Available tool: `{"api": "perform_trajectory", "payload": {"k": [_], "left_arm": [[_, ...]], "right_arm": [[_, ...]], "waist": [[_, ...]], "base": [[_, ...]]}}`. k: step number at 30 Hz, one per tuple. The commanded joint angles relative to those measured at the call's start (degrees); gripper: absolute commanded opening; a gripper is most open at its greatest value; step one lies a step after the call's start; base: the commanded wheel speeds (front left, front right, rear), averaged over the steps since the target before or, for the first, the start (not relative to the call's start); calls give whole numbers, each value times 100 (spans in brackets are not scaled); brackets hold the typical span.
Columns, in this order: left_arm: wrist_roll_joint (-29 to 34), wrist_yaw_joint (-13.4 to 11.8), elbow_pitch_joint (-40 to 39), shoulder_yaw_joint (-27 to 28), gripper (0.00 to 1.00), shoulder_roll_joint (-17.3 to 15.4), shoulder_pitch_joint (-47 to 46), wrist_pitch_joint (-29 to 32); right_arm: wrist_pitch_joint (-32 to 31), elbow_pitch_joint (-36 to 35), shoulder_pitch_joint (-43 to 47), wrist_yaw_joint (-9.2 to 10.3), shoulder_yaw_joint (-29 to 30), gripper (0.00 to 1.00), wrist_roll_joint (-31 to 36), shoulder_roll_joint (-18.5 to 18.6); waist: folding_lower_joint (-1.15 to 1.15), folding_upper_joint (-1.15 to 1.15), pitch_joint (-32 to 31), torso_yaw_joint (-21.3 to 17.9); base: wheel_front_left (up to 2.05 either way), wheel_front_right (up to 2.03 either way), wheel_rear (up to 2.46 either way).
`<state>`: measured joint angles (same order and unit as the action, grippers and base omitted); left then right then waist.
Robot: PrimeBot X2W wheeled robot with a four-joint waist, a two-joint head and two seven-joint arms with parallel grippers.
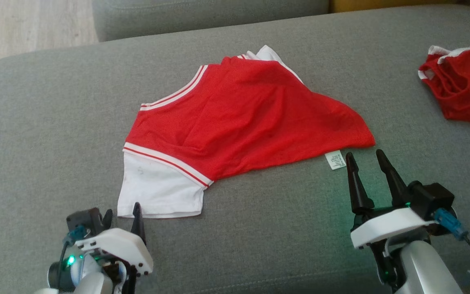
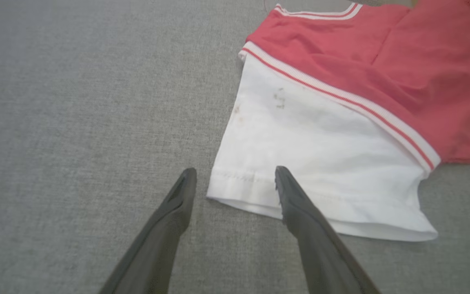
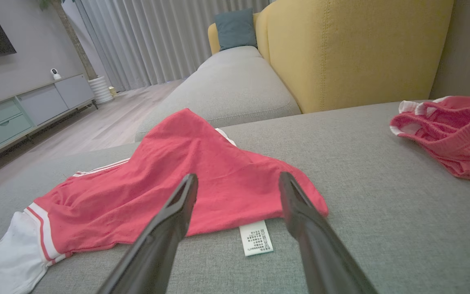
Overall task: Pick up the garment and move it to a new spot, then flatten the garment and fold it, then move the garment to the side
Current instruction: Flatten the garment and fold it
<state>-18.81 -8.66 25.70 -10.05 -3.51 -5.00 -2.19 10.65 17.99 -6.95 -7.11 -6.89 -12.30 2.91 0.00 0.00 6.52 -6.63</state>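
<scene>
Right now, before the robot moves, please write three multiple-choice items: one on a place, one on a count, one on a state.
1. Where on the red-and-white garment does the small white care label lie? A) on its middle B) at its near hem, just ahead of the right gripper C) at its far edge
2. How many red garments lie on the grey fabric sofa cushion? A) one B) two C) four
3. How is the left gripper? A) shut on the garment B) shut on nothing C) open, holding nothing
Answers: B, it sticks out at the hem before the right gripper; B, a crumpled red garment lies apart at the right; C, its fingers stand apart.
</scene>
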Motion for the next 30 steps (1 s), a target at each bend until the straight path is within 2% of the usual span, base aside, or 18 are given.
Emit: {"api": "perform_trajectory", "payload": {"k": [1,6,9,11,12,13,14,15,16,24,30], "left_arm": [[-29,-53,-109,235,100,-115,-243,26],[-75,-44,66,212,99,-135,-324,153],[-94,-40,118,206,95,-143,-356,152],[-110,-34,156,197,88,-143,-383,153],[-117,-27,182,187,71,-143,-399,163],[-122,-16,209,173,49,-144,-415,182],[-126,0,234,154,34,-144,-432,206],[-132,12,248,136,13,-142,-446,218],[-138,26,254,119,0,-139,-458,220],[-184,113,-68,64,0,-111,-460,-157],[-241,43,-664,178,0,-129,-265,-524]], "right_arm": [[75,-135,-209,-37,-143,100,-42,-3],[121,-79,-255,-37,-127,100,-44,-3],[143,-38,-289,-37,-120,100,-45,-3],[156,-18,-308,-37,-117,100,-45,-3],[161,-8,-315,-37,-115,100,-44,-3],[165,1,-323,-37,-115,100,-43,-3],[167,13,-330,-37,-113,100,-40,-3],[167,27,-335,-37,-108,100,-34,-3],[159,44,-339,-37,-98,100,-27,-3],[-134,428,-483,-37,509,100,307,-3],[-416,801,-710,-37,1131,100,653,-3]], "waist": [[0,0,39,-29],[0,0,97,-57],[0,0,121,-61],[0,0,136,-61],[0,0,141,-60],[0,0,146,-61],[0,0,149,-61],[0,0,150,-60],[0,0,151,-58],[0,0,112,69],[0,0,88,289]], "base": [[0,0,0],[0,0,0],[0,0,0],[0,0,0],[0,0,0],[0,0,0],[0,0,0],[0,0,0],[0,0,0],[0,0,0],[0,0,0]]}}
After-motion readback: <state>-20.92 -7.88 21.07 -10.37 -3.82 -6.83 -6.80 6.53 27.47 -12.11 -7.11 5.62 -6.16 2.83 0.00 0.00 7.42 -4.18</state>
